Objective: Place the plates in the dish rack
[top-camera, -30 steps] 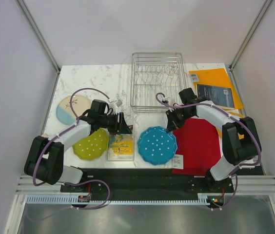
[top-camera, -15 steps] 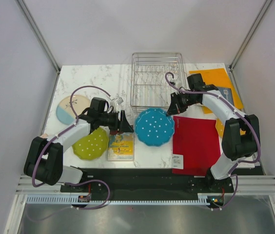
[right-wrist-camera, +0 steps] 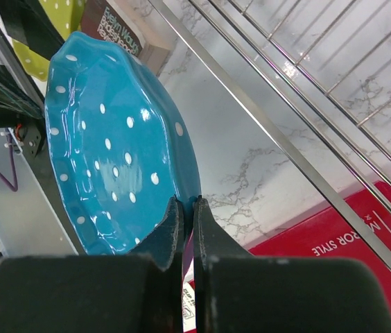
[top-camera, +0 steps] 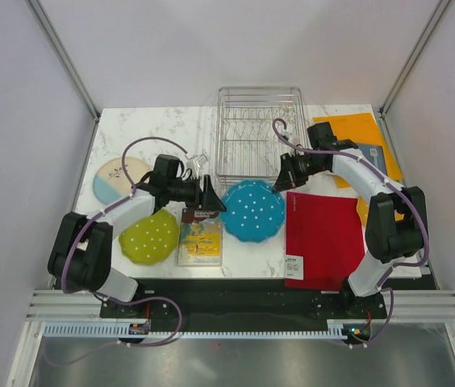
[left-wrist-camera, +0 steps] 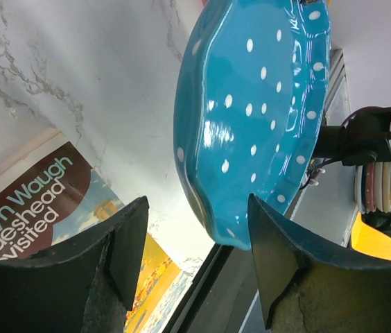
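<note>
Teal plate (top-camera: 252, 211) lifted nearer dish rack (top-camera: 221, 137), rim in right fingers (top-camera: 283, 183).

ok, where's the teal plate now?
Top view, centre: teal plate held by its rim in the right pincer, in front of the rack, between book and folder.

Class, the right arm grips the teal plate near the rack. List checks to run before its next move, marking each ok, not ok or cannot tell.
1. Right gripper shut on rim of the scalloped teal white-dotted plate: ok.
2. Plate tilted on edge for slotting: ok.
3. Plate over the rectangular silver wire dish rack: not ok, it hangs in front.
4. Rack prongs free of plates: ok.
5. Left gripper open beside the plate: ok; touching it: cannot tell.
</note>
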You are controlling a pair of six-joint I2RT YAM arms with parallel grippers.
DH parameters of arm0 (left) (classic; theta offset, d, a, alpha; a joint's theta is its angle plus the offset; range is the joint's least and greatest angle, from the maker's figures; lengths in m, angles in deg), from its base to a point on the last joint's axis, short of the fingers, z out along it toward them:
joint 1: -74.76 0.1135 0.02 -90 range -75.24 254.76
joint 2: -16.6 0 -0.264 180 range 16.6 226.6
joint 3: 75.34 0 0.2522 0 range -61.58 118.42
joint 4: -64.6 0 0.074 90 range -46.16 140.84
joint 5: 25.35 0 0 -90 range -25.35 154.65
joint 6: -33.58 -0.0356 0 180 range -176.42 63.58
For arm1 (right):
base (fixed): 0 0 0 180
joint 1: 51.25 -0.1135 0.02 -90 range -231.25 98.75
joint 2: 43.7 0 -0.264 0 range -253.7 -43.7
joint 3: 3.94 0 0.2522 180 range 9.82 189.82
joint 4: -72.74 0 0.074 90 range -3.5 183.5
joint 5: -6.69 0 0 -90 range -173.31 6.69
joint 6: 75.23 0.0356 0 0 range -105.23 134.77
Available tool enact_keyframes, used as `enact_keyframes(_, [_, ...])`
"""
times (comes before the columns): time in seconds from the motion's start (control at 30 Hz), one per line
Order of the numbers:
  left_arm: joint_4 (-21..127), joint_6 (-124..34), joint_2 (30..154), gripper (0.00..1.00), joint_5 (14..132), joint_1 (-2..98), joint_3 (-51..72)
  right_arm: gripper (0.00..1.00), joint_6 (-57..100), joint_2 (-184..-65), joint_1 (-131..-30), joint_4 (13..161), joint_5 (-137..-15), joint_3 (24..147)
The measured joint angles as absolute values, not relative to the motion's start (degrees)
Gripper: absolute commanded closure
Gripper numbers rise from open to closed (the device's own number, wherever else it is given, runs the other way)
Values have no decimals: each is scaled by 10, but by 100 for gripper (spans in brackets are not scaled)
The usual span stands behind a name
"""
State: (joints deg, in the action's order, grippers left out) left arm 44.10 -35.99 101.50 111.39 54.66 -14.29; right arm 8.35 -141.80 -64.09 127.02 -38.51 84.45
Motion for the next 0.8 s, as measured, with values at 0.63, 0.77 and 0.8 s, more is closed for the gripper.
enact_keyframes(0.63, [462,-327,1061,98,1141,538,-126,47,130,-1417,-659,1252,-314,845])
enact_keyframes(0.77, [468,-327,1061,98,1152,534,-126,46,125,-1421,-662,1263,-301,845])
enact_keyframes(0.8, [468,-327,1061,98,1153,534,-126,46,124,-1422,-663,1266,-300,845])
